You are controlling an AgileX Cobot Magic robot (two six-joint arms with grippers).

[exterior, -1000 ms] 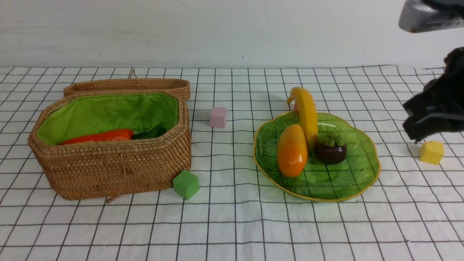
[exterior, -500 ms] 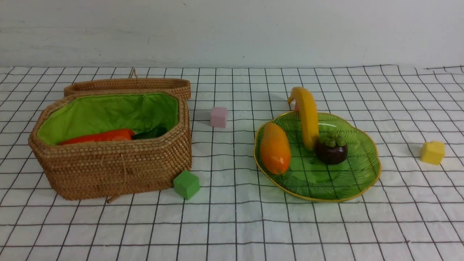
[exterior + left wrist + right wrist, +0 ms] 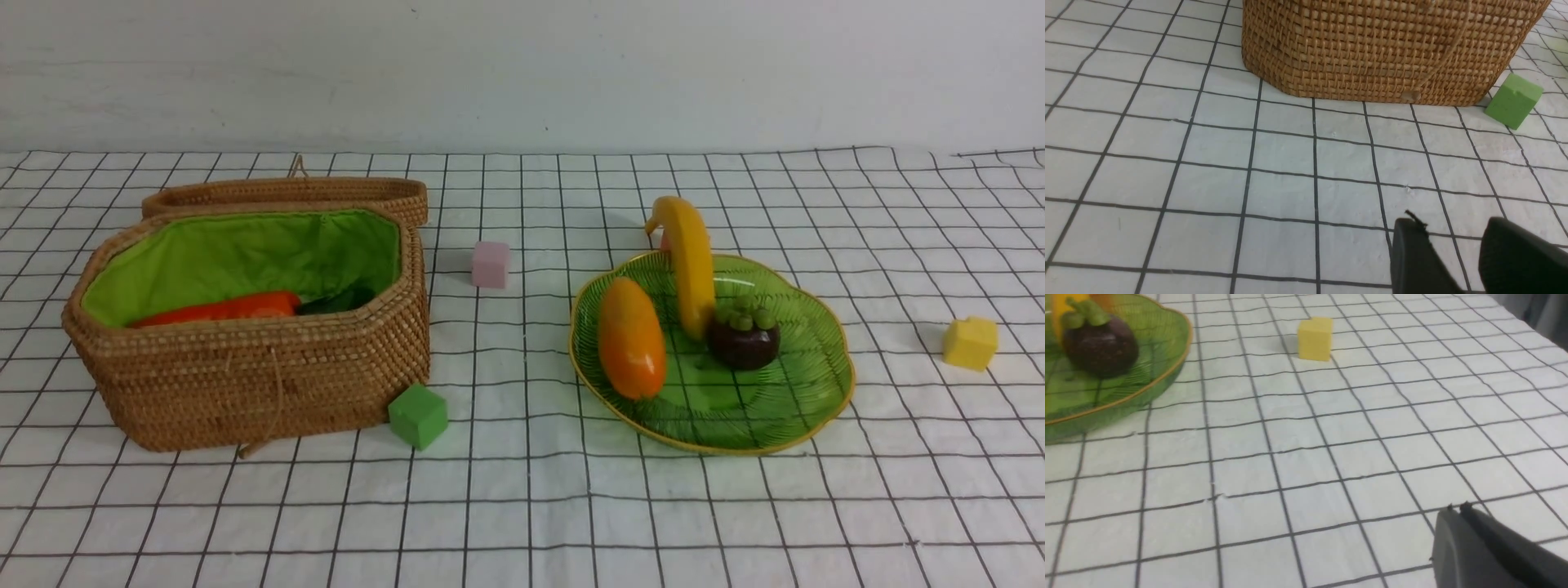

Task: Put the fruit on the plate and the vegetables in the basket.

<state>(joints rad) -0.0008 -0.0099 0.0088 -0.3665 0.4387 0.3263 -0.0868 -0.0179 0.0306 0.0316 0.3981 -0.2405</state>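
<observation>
Sorted: banana, mango, mangosteen on plate, centre right; red pepper in basket, left. Right gripper closed, empty, nearer plate; left gripper parted, empty.

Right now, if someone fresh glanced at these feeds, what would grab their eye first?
Probably the green plate on the right, holding a banana, mango and mangosteen. Next, the open wicker basket on the left, its bright green lining around a red pepper. Small cubes dot the checked cloth: green by the basket, pink mid-table, yellow far right.
</observation>
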